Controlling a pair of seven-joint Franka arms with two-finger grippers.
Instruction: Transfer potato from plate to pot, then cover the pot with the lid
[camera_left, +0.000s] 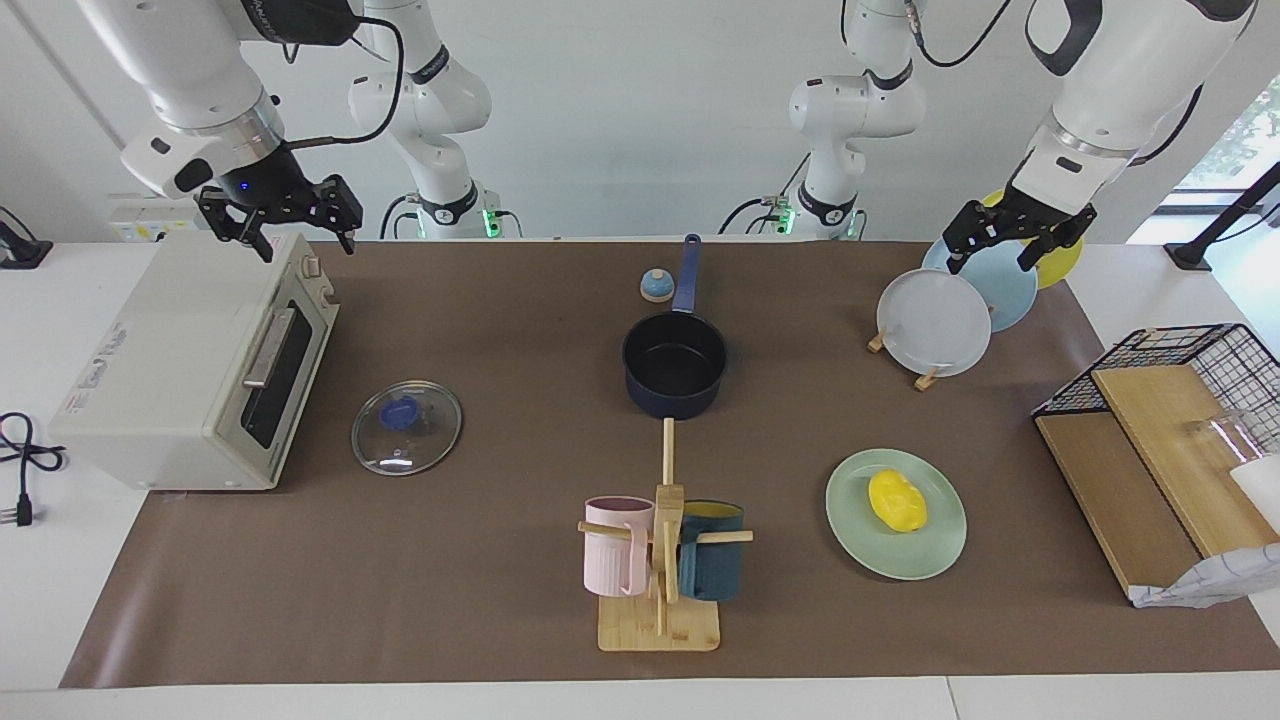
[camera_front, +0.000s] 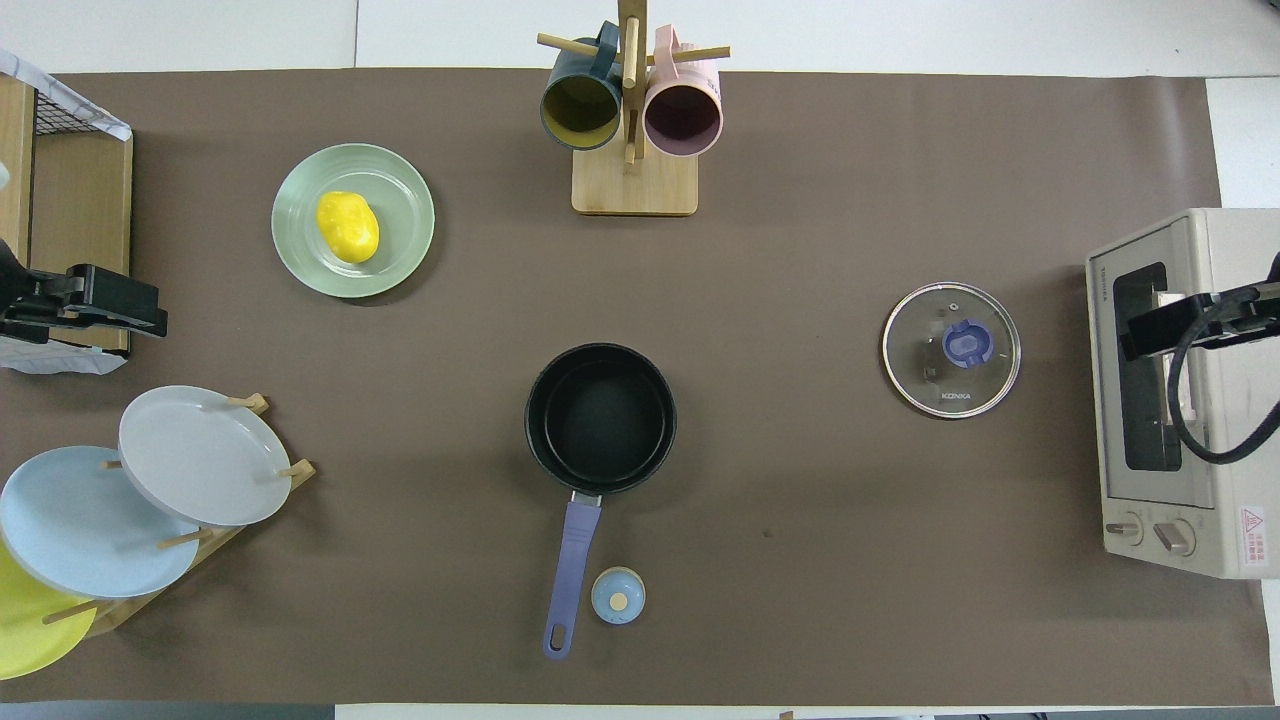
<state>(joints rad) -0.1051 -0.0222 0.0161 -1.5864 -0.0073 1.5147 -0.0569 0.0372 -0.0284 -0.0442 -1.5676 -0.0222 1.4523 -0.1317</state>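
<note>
Lumpy yellow potato (camera_left: 897, 500) is seen on mint plate (camera_left: 940, 550), farther from the robots than the pot (camera_left: 675, 365); "KONKA" is read on the lid (camera_front: 951, 349). Left gripper (camera_left: 1010, 245) and right gripper (camera_left: 300, 235) are spread wide, nothing grasped.

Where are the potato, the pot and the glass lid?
potato (camera_left: 897, 500): facing view, middle of its yellow top.
pot (camera_front: 600, 418): overhead view, black inside floor.
lid (camera_left: 406, 427): facing view, clear glass beside knob.

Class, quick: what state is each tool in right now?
Left tool: open, holding nothing, over the plate rack.
Right tool: open, holding nothing, over the toaster oven.
</note>
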